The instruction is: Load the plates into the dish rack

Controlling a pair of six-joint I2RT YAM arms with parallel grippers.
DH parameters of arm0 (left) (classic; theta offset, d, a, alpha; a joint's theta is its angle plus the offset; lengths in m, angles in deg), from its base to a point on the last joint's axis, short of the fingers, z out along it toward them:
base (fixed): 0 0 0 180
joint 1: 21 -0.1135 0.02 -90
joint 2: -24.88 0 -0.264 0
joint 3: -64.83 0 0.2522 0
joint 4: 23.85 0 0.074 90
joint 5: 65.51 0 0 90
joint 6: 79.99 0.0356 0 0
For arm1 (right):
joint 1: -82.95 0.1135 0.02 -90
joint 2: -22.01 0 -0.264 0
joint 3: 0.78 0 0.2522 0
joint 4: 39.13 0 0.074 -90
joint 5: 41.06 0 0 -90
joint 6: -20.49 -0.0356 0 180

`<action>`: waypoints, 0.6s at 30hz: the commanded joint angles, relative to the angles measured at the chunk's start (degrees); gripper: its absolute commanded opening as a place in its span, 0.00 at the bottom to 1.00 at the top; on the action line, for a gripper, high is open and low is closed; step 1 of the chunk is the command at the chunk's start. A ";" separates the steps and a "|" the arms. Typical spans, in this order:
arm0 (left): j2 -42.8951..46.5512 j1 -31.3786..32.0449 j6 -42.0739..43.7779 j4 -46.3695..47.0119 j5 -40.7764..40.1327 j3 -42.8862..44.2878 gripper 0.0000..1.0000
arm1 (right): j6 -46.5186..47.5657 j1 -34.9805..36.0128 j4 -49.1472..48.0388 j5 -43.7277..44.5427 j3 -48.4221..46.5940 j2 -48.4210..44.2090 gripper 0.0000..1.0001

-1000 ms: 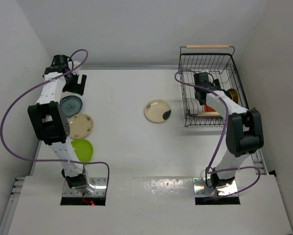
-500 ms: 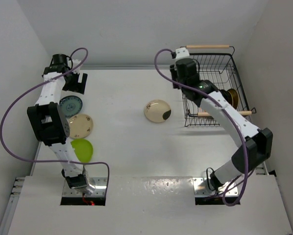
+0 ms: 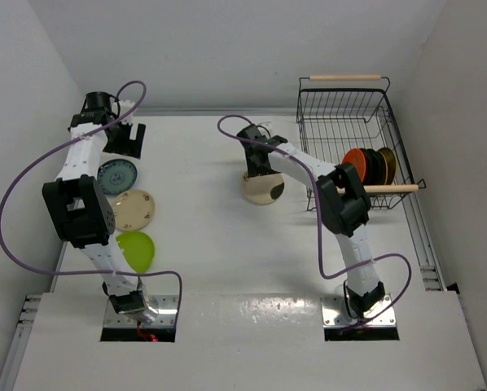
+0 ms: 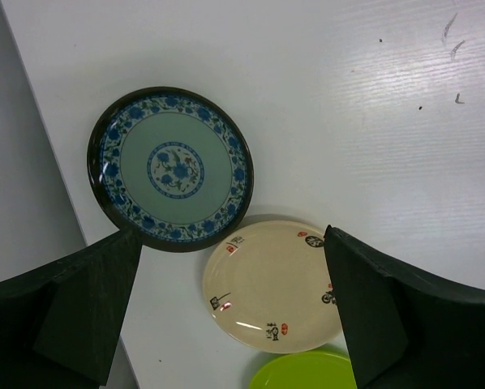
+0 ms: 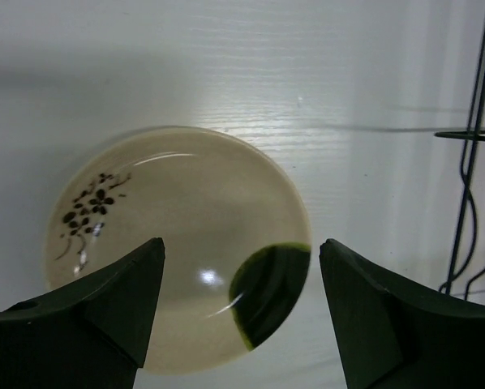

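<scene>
Low over the cream plate point(image 3: 264, 189), just off table point(image 3: 203, 236) centre toward 1 o'clock, the right gripper point(image 3: 258, 169). Fingers point(image 5: 105, 316) wide apart, clamped on nothing. In the wrist view, the plate framed between them, with a dark patch point(image 5: 271, 288) at 5 o'clock of its rim and a small sprig point(image 5: 84, 219) at 9 o'clock. No telling whether fingertips touch the plate.

At the table's 2 o'clock, well apart from that plate, the rack point(image 3: 341, 106), with one wooden handle point(image 3: 345, 78) at its 12 o'clock end and the other point(image 3: 388, 188) at its 6 o'clock end. Standing on edge inside, toward 5 o'clock: an orange plate point(image 3: 356, 161), then dark ones, then a brown-gold plate point(image 3: 387, 163). Exact count hard to read.

At the table's 10 o'clock, the left gripper point(image 3: 127, 142), raised, fingers point(image 4: 88, 308) spread wide, holding nothing. Below it, along the 9 o'clock edge, a row flat on the table: teal plate point(image 4: 171, 168) farthest, beige plate point(image 4: 273, 284) next, lime plate point(image 4: 307, 371) nearest, rims close together.
</scene>
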 commanded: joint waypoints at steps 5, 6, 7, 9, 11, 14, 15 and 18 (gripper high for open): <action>3.43 0.08 0.66 0.73 0.85 -0.33 1.00 | -1.43 -0.99 4.30 7.03 -0.91 1.75 0.79; 2.82 0.08 0.66 0.73 1.37 -0.33 1.00 | -2.39 -1.34 4.83 6.77 -0.74 2.19 0.79; 2.81 0.08 0.66 0.73 1.38 0.19 1.00 | -3.35 -1.69 5.88 6.33 -0.13 2.71 0.79; 2.81 0.08 0.66 0.73 1.38 0.19 1.00 | -4.41 -2.75 5.72 2.04 0.93 2.72 0.79; 2.28 0.08 0.66 0.73 1.90 0.72 1.00 | -4.68 -3.63 3.70 -2.35 3.57 2.63 0.78; 2.28 0.08 0.66 0.73 1.90 0.72 1.00 | -4.51 -4.33 2.73 -8.08 4.36 3.07 0.75; 2.28 0.08 0.66 0.73 1.90 0.72 1.00 | -4.42 -4.42 3.25 -9.48 4.36 3.42 0.75; 2.28 0.08 0.66 0.73 1.90 0.72 1.00 | -4.15 -4.42 2.47 -13.88 5.85 3.08 0.63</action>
